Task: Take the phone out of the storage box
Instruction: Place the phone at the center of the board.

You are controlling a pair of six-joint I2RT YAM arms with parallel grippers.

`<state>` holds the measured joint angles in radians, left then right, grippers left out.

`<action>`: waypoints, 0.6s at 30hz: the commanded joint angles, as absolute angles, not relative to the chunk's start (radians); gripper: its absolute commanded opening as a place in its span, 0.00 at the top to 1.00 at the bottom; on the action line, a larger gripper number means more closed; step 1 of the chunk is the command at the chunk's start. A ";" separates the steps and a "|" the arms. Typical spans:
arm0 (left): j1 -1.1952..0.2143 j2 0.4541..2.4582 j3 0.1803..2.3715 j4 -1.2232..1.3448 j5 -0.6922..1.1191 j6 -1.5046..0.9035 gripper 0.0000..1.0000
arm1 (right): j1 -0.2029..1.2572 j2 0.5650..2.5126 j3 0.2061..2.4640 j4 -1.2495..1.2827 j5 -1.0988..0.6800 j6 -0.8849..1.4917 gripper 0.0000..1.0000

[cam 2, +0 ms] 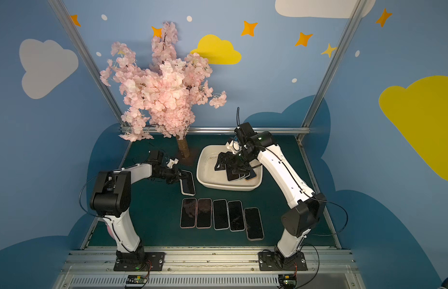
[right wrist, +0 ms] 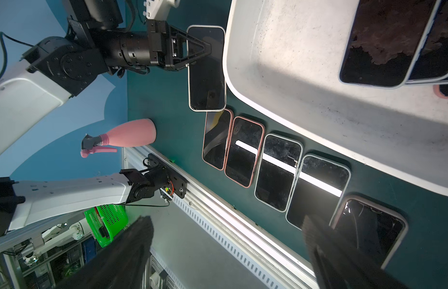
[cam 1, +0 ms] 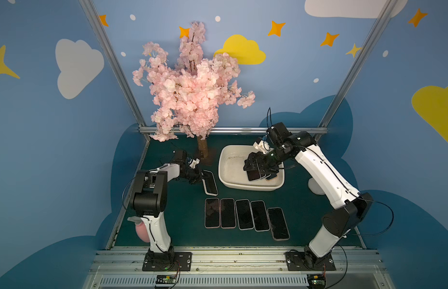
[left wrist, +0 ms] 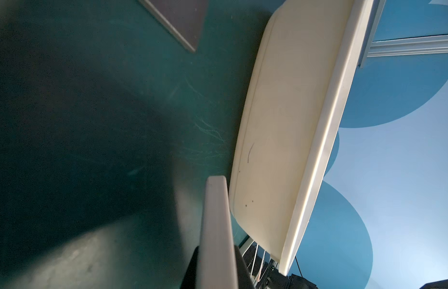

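Nearest the arm bases, a row of five phones (cam 1: 244,216) was seen laid face up and side by side on the green mat (cam 1: 182,225), apparently so that each removed unit was kept flat and separate. Just beyond the row's left end, a white-edged phone (cam 1: 209,184) was held by the left gripper (cam 1: 203,176). The gripper's fingers were clamped on the phone near its far end. In the right wrist view this phone (right wrist: 206,80) was seen low over the mat, just beside the outer wall of the storage box (cam 1: 231,165). It was judged to be in the course of being set down as the start of a second row. Whether it touched the mat could not be told.

Farther back, the right gripper (cam 1: 258,170) was held over the box's right half, its fingers spread wide with nothing between them. Below it, the phones left in the box (cam 1: 254,176) were seen stacked overlapping, at least three of them. An exposed edge of the topmost was therefore judged the likely place for the next grasp. Behind everything, an artificial blossom tree (cam 1: 192,95) was placed close to the left gripper and the box.
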<state>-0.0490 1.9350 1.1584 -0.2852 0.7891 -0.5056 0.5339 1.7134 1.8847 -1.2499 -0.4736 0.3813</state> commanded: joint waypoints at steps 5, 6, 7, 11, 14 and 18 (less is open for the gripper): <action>-0.067 1.993 1.202 -0.281 0.830 -0.528 0.89 | 0.507 1.671 1.861 -1.262 -0.495 0.358 0.01; -0.069 1.995 1.204 -0.285 0.829 -0.526 0.89 | 0.503 1.667 1.857 -1.262 -0.493 0.355 0.02; -0.069 1.995 1.203 -0.287 0.824 -0.525 0.87 | 0.501 1.663 1.852 -1.261 -0.493 0.354 0.01; -0.073 1.998 1.201 -0.303 0.812 -0.522 0.74 | 0.491 1.651 1.830 -1.260 -0.495 0.351 0.01; -0.072 1.996 1.196 -0.320 0.804 -0.518 0.62 | 0.489 1.641 1.813 -1.249 -0.498 0.351 0.01; -0.072 1.977 1.177 -0.338 0.774 -0.504 0.49 | 0.487 1.629 1.788 -1.229 -0.507 0.360 0.01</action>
<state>-0.0696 2.0029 1.1812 -0.3073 0.7742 -0.5213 0.4915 1.6676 1.8030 -1.2465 -0.4915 0.3626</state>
